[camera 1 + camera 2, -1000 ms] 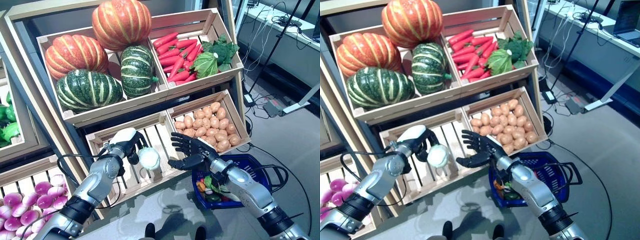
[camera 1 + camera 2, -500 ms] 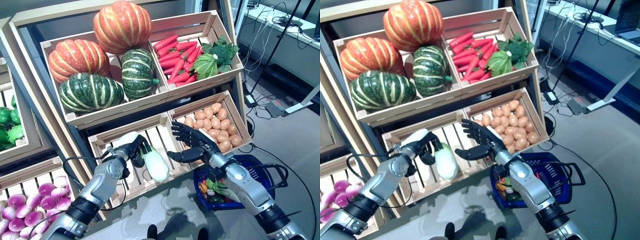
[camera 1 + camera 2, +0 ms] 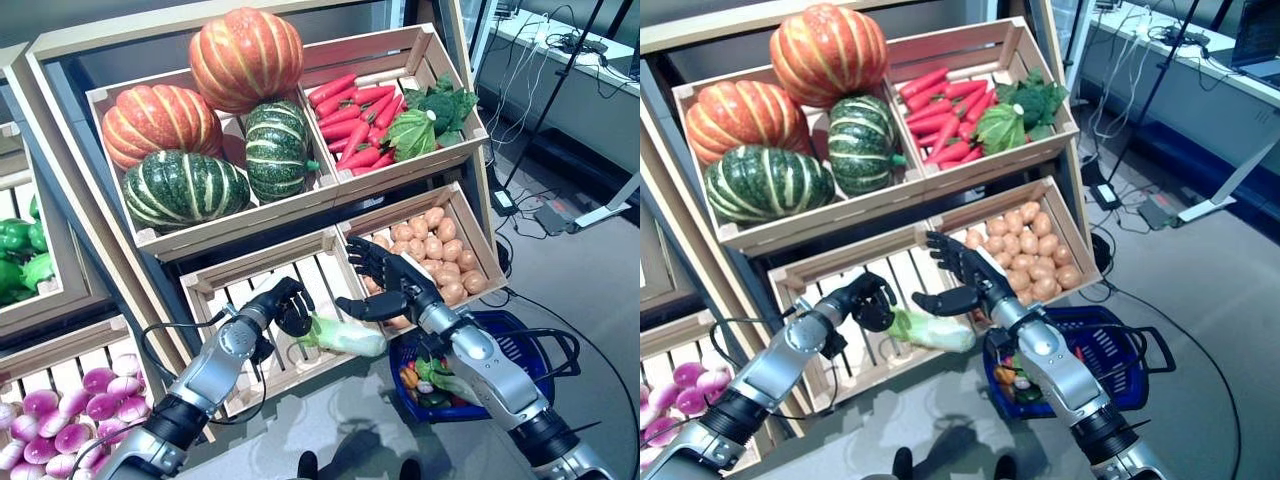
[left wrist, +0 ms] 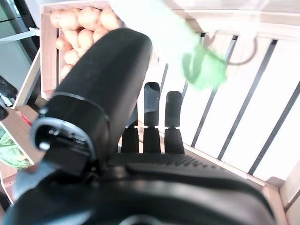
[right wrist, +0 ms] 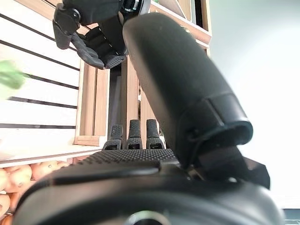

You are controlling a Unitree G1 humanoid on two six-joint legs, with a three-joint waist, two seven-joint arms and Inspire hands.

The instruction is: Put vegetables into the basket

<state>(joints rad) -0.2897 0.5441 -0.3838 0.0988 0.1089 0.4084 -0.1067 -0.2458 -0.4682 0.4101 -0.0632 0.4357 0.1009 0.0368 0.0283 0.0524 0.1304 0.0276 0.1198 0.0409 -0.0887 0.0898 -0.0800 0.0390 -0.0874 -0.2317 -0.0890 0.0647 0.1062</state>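
Note:
A long white vegetable with a green leafy end [image 3: 347,336] lies crosswise at the front right edge of the slatted crate [image 3: 255,285], between my two hands. My left hand [image 3: 286,305] is right above its green end, fingers loosely bent and not closed on it; in the left wrist view the vegetable [image 4: 187,51] shows as a blur past the fingertips [image 4: 172,101]. My right hand [image 3: 388,287] is open with spread fingers just above its white end. The blue basket [image 3: 520,345] sits below my right forearm, holding several vegetables [image 3: 425,378].
Pumpkins [image 3: 195,130] fill the upper left crate, red radishes and greens [image 3: 385,115] the upper right one. Potatoes [image 3: 435,250] lie in the crate behind my right hand. Purple turnips [image 3: 50,425] and green peppers [image 3: 18,250] are at the left. Cables and a desk stand at right.
The white vegetable hung upright in my left hand's grip; now it lies crosswise, lower and further right, out of the fingers. My right hand has stayed open beside it.

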